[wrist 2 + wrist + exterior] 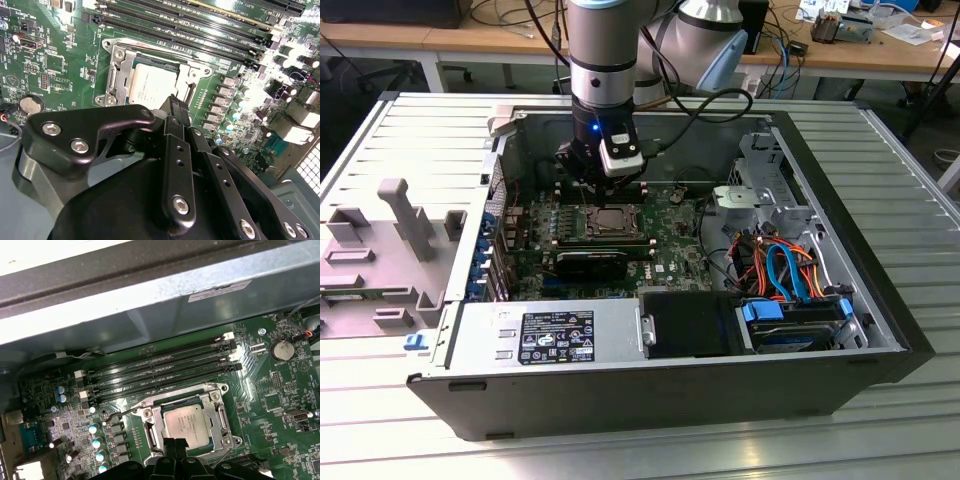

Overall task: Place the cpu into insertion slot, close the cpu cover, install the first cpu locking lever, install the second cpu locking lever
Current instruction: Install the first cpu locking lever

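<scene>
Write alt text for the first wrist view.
The cpu sits in the insertion slot on a green motherboard, with the cpu cover framing it. The gripper is at the chip's near edge; four black memory slots run beyond.

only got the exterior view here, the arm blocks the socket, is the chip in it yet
Observer: Yes. In the first wrist view the chip lies flat in the socket, silver top up.
Operator: where's the end effector relative to it
Observer: The end effector is by the chip's edge farthest from the memory slots.
Operator: cover down?
Observer: The cover looks to lie flat around the chip, with the chip's top showing through its window.
</scene>
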